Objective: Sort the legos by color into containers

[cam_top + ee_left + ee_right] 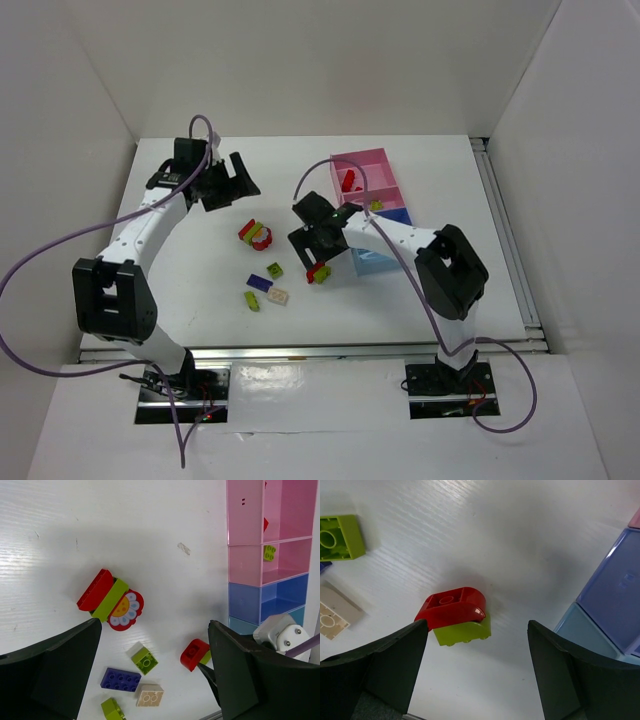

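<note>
My right gripper (322,256) is open and empty just above a red-on-lime brick pair (319,271), which lies on the table between its fingers, nearer the left one (457,615). My left gripper (232,185) is open and empty, high over the far left. The containers (372,160) stand at the right; a red brick (265,524) lies in the far pink box and a lime brick (269,553) in the second. A red, lime and round flower stack (111,600) lies mid-table. A lime brick (142,657), a purple (120,679), a beige (149,695) and a lime brick (112,708) lie loose.
The blue box (615,600) and the light-blue box (577,630) sit just right of my right gripper. White walls enclose the table on three sides. A metal rail (505,240) runs along the right edge.
</note>
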Controlling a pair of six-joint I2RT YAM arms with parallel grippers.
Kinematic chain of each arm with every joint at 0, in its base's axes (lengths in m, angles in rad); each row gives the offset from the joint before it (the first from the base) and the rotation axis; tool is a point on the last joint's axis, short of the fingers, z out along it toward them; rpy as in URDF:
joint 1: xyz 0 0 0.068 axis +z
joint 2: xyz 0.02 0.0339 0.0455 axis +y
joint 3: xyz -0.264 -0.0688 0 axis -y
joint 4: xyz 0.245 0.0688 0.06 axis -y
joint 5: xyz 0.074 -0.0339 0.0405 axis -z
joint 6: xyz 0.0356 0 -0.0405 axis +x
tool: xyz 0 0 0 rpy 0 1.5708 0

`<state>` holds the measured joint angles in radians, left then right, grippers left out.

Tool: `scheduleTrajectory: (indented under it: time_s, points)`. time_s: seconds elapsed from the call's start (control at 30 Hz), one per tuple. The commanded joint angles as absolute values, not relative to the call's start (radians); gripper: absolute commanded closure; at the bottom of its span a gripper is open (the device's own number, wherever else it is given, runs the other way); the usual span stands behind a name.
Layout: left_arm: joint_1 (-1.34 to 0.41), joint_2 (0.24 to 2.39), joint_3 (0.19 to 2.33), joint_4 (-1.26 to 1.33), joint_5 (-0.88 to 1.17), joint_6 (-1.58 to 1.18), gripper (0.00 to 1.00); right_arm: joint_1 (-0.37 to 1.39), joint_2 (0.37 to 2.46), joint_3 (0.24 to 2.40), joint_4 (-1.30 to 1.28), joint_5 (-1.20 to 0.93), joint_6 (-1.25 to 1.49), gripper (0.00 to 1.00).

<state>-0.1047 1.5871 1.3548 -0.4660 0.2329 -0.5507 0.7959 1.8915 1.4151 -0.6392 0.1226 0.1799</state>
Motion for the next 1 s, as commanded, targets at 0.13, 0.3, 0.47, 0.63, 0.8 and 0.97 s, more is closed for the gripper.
scheduleTrajectory:
  time_s: [0.13,0.3,0.47,0.63,0.8,0.97]
  points:
    - [-0.098,1.635,1.405,-0.466,0.268,-0.551,0.02,0.744,1.893,1.437,-0.633,0.055,0.160,0.18]
    - [-0.098,1.644,1.414,-0.466,0.268,-0.551,0.02,0.744,1.905,1.419,-0.646,0.055,0.141,0.24]
    - [-0.107,1.644,1.424,-0.466,0.268,-0.551,0.02,0.707,1.829,1.376,-0.572,0.055,0.192,0.23]
    - [-0.107,1.654,1.434,-0.466,0.268,-0.551,0.02,0.652,1.850,1.393,-0.659,0.199,0.279,0.26]
    - [-0.126,1.663,1.445,-0.466,0.268,-0.551,0.02,0.575,1.746,1.270,-0.702,0.337,0.389,0.26]
    - [-0.135,1.681,1.454,-0.466,0.278,-0.551,0.02,0.535,1.639,1.268,-0.741,0.402,0.437,0.28]
